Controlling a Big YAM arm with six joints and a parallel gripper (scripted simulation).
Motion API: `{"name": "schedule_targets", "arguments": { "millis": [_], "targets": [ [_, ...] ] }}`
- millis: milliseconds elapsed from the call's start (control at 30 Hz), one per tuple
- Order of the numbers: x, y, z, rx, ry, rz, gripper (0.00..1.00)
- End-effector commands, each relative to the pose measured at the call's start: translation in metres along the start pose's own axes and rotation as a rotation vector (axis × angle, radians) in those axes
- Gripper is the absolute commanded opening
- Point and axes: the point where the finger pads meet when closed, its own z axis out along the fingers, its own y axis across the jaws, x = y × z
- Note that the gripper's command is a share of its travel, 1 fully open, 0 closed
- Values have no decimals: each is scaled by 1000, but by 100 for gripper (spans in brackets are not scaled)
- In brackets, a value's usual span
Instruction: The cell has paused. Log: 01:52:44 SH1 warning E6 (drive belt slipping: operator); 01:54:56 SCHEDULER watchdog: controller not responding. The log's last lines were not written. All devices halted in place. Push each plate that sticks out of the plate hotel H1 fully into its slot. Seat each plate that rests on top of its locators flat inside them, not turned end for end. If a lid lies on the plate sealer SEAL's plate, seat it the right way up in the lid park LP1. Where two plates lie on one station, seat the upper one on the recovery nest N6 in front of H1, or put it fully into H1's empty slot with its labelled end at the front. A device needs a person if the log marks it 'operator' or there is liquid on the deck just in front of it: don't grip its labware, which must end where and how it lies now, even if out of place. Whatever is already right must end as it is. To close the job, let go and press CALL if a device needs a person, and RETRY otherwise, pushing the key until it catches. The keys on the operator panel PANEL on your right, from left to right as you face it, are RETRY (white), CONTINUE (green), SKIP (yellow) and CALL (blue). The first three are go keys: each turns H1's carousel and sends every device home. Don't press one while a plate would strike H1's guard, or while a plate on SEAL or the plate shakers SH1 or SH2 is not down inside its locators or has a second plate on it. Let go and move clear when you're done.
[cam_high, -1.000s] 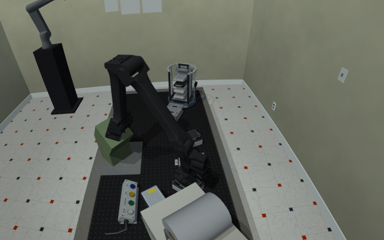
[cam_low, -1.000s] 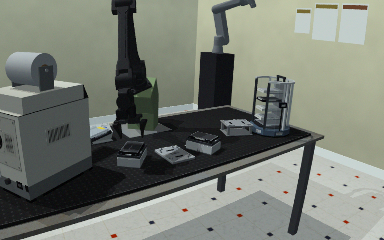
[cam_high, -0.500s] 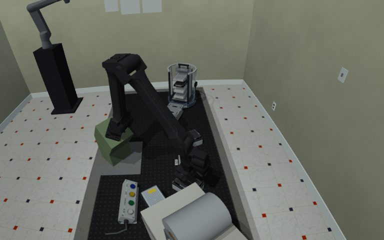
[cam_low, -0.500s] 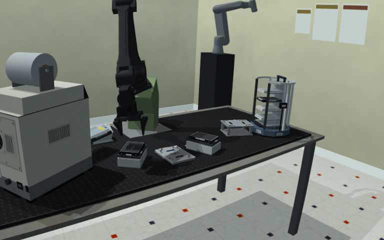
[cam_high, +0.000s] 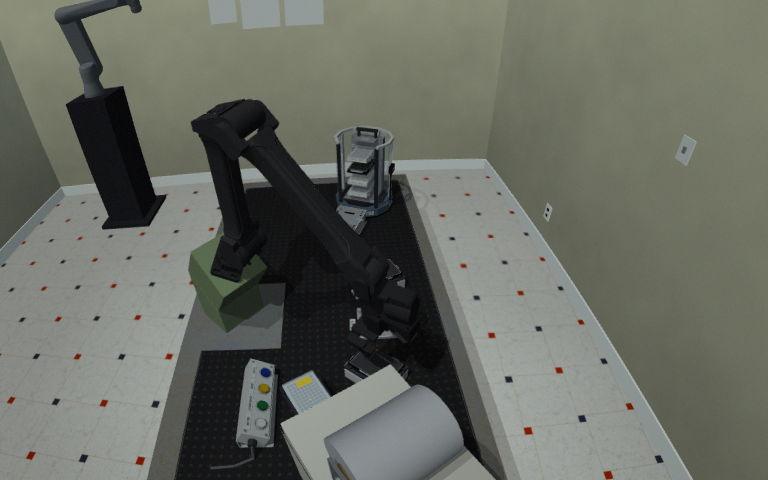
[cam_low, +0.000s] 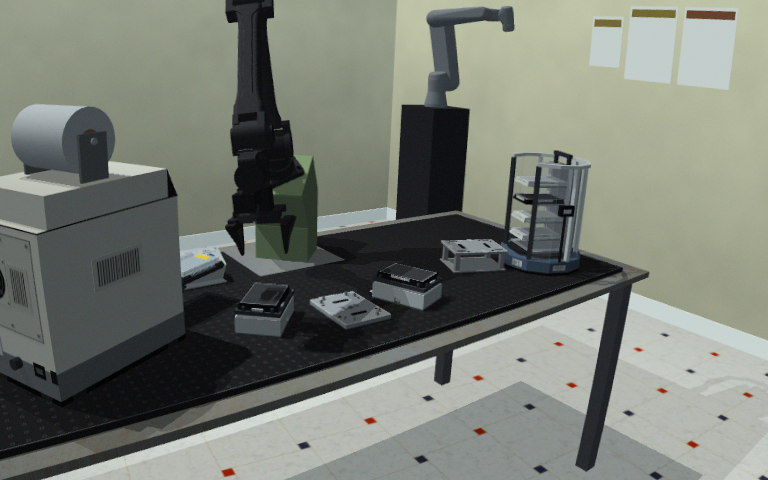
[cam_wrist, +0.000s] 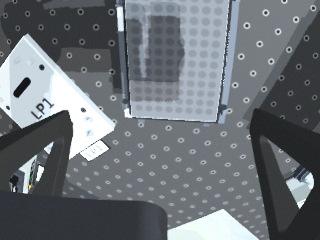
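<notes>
While the big black robot arm bends down from its green block base, the long black dotted table stands in a room with pale green walls. The end effector is wide open, holding nothing, above a grey shaker with a dark plate.
</notes>
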Motion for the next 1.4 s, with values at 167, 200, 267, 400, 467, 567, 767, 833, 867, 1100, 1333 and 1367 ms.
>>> {"name": "schedule_targets", "arguments": {
  "millis": [167,200,267,400,467,567,767,833,867,1100,1333,1367],
  "targets": [
    [-21,9,-35,-9,-38,9,100],
    [-21,9,-38,-9,-38,9,100],
    [-21,9,-43,-8,-39,11,100],
    [-21,11,-55,-10,-40,9,100],
    [-21,11,-57,-10,-40,9,100],
    [-18,9,-53,-3,-15,13,100],
    [-21,13,-80,-10,-42,9,100],
    [-21,14,-86,-11,-42,10,100],
    [-21,13,-88,-10,-43,10,100],
    [-18,12,-88,-1,-9,15,100],
    [0,9,-76,6,29,14,100],
    [0,9,-76,6,29,14,100]
  ]
}}
